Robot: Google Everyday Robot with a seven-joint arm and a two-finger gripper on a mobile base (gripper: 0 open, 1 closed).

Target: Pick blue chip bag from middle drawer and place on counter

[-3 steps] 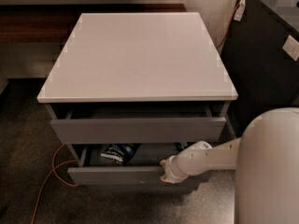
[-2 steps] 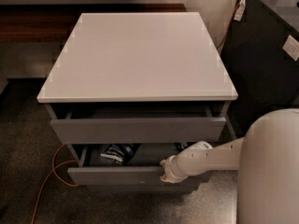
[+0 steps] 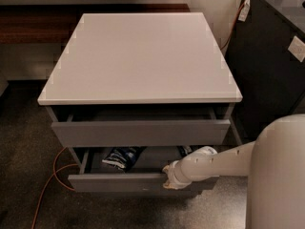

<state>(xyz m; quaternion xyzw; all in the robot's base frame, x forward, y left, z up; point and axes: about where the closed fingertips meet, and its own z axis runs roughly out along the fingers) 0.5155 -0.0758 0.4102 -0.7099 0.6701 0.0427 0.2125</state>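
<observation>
The blue chip bag (image 3: 121, 157) lies crumpled in the left half of the middle drawer (image 3: 119, 182), which is pulled out below the upper drawer. My gripper (image 3: 167, 178) sits at the top of that drawer's front panel, right of centre and about a hand's width right of the bag. My white forearm (image 3: 214, 163) reaches to it from the right. The glossy white counter (image 3: 140, 56) tops the cabinet with nothing on it.
The upper drawer (image 3: 138, 131) stands slightly out and overhangs the back of the middle one. A small dark item (image 3: 184, 150) lies in the drawer by my arm. A dark cabinet (image 3: 267, 56) stands at right. An orange cable (image 3: 50, 180) runs over the floor at left.
</observation>
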